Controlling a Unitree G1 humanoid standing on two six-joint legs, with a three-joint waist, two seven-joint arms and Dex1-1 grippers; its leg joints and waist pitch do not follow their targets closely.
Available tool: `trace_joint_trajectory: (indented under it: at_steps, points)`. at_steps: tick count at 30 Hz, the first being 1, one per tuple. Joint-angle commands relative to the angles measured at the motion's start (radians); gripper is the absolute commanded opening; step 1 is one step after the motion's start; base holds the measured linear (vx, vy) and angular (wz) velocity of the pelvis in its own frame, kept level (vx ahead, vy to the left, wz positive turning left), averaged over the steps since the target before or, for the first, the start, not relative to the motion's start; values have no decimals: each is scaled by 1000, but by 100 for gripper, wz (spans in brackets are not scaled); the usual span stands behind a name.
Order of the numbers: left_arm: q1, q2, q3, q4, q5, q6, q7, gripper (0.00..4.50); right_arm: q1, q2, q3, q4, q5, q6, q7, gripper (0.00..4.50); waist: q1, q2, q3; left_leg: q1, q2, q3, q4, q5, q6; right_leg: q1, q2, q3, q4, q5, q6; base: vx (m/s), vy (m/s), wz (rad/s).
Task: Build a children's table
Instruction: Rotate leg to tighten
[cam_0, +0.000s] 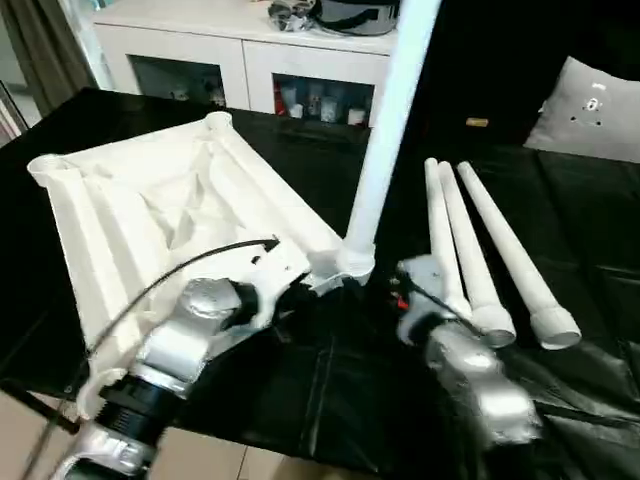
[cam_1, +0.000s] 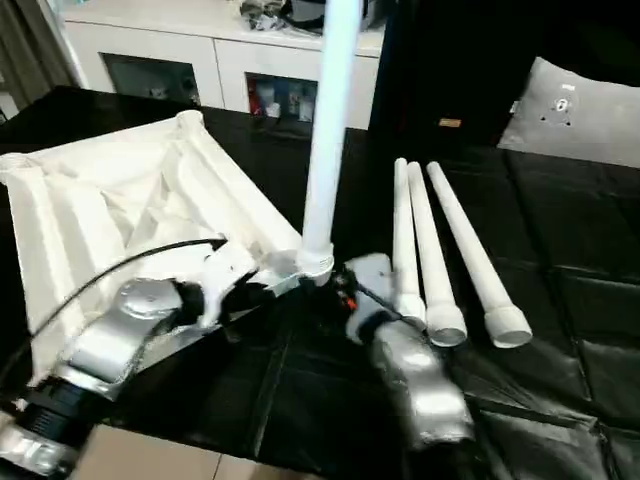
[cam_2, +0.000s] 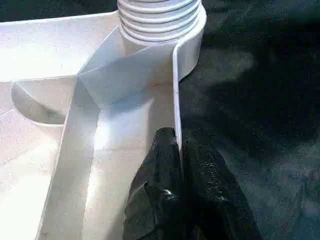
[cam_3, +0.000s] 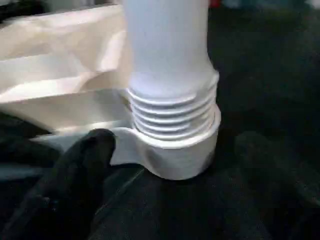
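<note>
Left jaws (cam_2: 177, 165) pinching tabletop (cam_0: 150, 210) rim, one leg (cam_0: 385, 130) upright, three legs (cam_0: 480, 250) flat.

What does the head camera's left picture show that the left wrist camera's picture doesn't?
Left eye view alone: three loose legs lying side by side on the black table, the cabinet behind, and the right gripper near the socket. Left wrist view alone: the left gripper pinching the tabletop's rim, and the standing leg's thread ridges. Both: the tabletop and the upright leg in its corner socket.
</note>
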Motion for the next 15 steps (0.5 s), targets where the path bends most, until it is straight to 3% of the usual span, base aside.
trace_joint_trajectory:
  at_steps: [1, 6, 12, 13, 15]
  points:
    - [-5, 38, -17, -11, -17, -68, -84, 0, 5, -48, 23, -68, 23, -14, 114, 445, 6, 3, -60, -6, 80, -34, -63, -44, 106, 64, -109, 76, -70, -61, -184, 0, 0, 0]
    - [5, 128, -67, -1, -25, -164, -243, 0, -17, -159, 49, -91, 37, -5, 257, 445, 11, 6, -57, 1, 83, -30, -64, -73, 94, 56, -111, 78, -76, -130, -193, 0, 0, 0]
    - [16, 203, -102, -13, -57, -218, -399, 0, -59, -236, 73, -78, 33, 25, 372, 445, 25, 3, -59, 7, 86, -29, -65, -63, 83, 54, -110, 79, -65, -82, -212, 0, 0, 0]
    - [16, 203, -102, -13, -57, -218, -399, 0, -59, -236, 73, -78, 33, 25, 372, 445, 27, 4, -56, 3, 86, -29, -65, -63, 83, 55, -112, 79, -65, -83, -213, 0, 0, 0]
    - [13, 221, -112, -15, -65, -243, -441, 0, -64, -270, 111, -71, 25, 11, 449, 445, 29, 2, -58, 3, 86, -30, -66, -69, 76, 59, -114, 79, -67, -108, -206, 0, 0, 0]
